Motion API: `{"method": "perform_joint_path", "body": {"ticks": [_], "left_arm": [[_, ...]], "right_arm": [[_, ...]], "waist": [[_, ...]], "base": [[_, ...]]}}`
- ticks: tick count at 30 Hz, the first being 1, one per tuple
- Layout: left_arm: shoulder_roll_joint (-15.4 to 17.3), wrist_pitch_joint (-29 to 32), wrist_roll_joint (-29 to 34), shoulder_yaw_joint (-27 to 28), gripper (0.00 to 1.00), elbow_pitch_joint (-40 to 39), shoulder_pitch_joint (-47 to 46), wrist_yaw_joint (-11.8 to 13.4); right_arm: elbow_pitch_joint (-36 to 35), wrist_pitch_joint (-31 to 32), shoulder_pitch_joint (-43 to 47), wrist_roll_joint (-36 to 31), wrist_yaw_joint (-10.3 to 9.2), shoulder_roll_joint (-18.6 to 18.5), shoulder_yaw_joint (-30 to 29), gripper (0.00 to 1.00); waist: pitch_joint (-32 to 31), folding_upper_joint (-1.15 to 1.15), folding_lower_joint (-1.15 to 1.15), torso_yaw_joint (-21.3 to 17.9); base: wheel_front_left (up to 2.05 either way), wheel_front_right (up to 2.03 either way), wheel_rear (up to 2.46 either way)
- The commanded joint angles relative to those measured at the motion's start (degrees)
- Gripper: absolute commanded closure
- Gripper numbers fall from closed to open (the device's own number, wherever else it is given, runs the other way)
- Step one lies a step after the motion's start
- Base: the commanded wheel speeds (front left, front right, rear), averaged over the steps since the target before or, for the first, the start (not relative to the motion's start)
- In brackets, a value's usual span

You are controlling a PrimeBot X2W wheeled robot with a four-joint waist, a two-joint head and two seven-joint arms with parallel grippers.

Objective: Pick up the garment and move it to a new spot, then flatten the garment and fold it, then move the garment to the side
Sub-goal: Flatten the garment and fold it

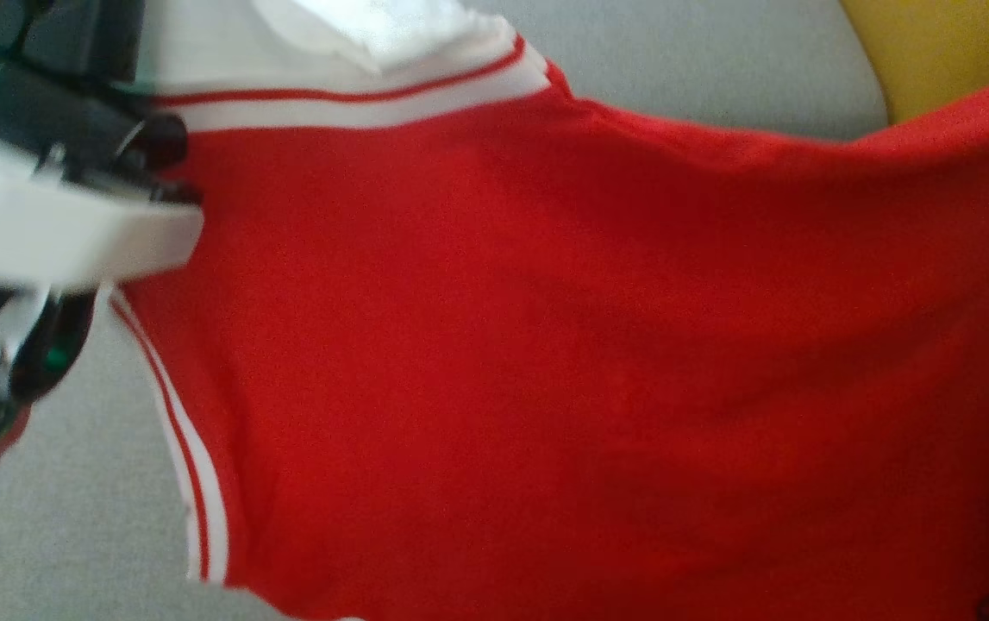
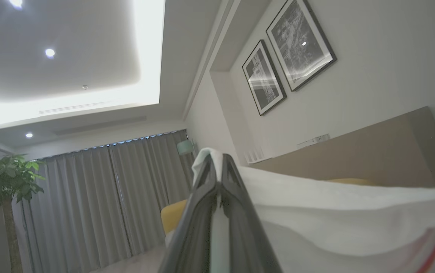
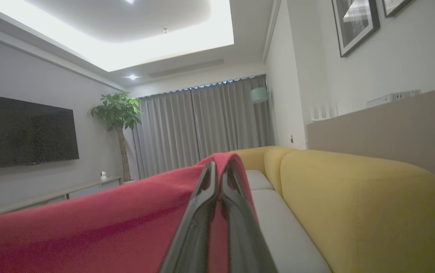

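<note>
While the left gripper [image 2: 217,161] pinches its white edge at ten o'clock and the right gripper [image 3: 221,167] pinches red cloth, the garment [image 1: 546,345] hangs stretched above the sofa [image 1: 71,535]. Pulling harder could make it slip out.

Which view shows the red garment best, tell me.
Head view: the garment spreads wide, striped trim visible. The left wrist view has its white edge pinched in the left end effector; the right wrist view, a red fold in the right end effector.
</note>
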Motion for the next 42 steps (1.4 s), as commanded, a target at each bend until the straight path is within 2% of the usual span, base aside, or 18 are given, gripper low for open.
{"method": "perform_joint_path", "body": {"ticks": [1,5,7,8,9,13,14,17,20,23,28,33,38,42], "left_arm": [[1.44,0.93,-0.20,2.08,1.00,1.50,-3.44,-0.35],[0.72,2.17,0.27,0.70,1.00,9.04,-7.99,-2.97],[-0.66,1.51,0.84,0.29,1.00,13.22,-11.50,-4.48],[-1.45,1.08,1.46,-0.27,1.00,15.78,-13.34,-5.39],[-3.01,0.16,3.23,-1.57,1.00,21.37,-17.51,-7.34],[-6.65,-4.23,7.54,-3.40,1.00,33.34,-26.67,-10.51],[-6.65,-4.23,7.54,-3.40,1.00,33.34,-26.67,-10.51],[-9.74,-9.50,11.19,-4.37,1.00,41.46,-33.35,-11.65],[-12.64,-14.59,14.00,-5.32,1.00,48.95,-38.02,-11.80],[-15.78,-19.11,14.18,-5.13,1.00,55.32,-39.99,-11.35],[-19.41,-24.91,12.16,-5.29,1.00,62.32,-36.81,-12.64],[-20.85,-27.71,10.30,-5.01,1.00,64.18,-30.16,-13.72],[-20.85,-28.57,8.54,-3.03,1.00,60.92,-20.73,-14.25],[-20.58,-28.62,8.51,0.79,1.00,53.55,-12.19,-14.07]], "right_arm": [[0.02,1.00,-3.57,-0.37,0.37,-1.16,1.83,1.00],[7.21,1.63,-9.18,-1.61,0.37,-1.68,3.13,1.00],[12.36,0.24,-14.26,-3.57,0.37,-2.52,3.74,1.00],[15.44,-1.15,-17.01,-5.08,0.37,-3.11,4.14,1.00],[21.88,-4.14,-22.69,-8.26,0.37,-4.04,5.44,1.00],[35.58,-10.29,-34.66,-12.96,0.37,-3.58,7.62,1.00],[35.58,-10.29,-34.66,-12.96,0.37,-3.58,7.62,1.00],[45.40,-14.85,-43.00,-16.86,0.37,-3.04,8.04,1.00],[54.07,-19.48,-49.61,-21.52,0.37,-2.30,7.58,1.00],[61.86,-24.05,-54.36,-25.32,0.37,-1.37,6.69,1.00],[73.01,-32.75,-54.49,-28.43,0.37,-0.42,6.43,1.00],[80.99,-39.36,-52.71,-30.68,0.37,-0.25,6.79,1.00],[85.97,-44.18,-49.44,-28.98,0.37,-0.18,6.55,1.00],[86.29,-45.91,-45.50,-26.00,0.37,-0.14,6.87,1.00]], "waist": [[1.70,0.00,0.00,-0.46],[7.01,0.00,0.00,-1.29],[10.46,0.00,0.00,-1.73],[11.80,0.00,0.00,-1.77],[14.55,0.00,0.00,-1.85],[17.81,0.00,0.00,-2.20],[17.81,0.00,0.00,-2.20],[19.16,0.00,0.00,-2.12],[20.59,0.00,0.00,-1.57],[23.13,0.00,0.00,-0.61],[27.19,0.00,0.00,0.81],[30.90,0.00,0.00,1.91],[30.83,0.00,0.00,2.26],[29.19,0.00,0.00,2.36]], "base": [[0.00,0.00,0.00],[0.00,0.00,0.00],[0.00,0.00,0.00],[0.00,0.00,0.00],[0.00,0.00,0.00],[0.00,0.00,0.00],[0.00,0.00,0.00],[0.00,0.00,0.00],[0.00,0.00,0.00],[0.00,0.00,0.00],[0.00,0.00,0.00],[0.00,0.00,0.00],[0.00,0.00,0.00],[0.00,0.00,0.00]]}}
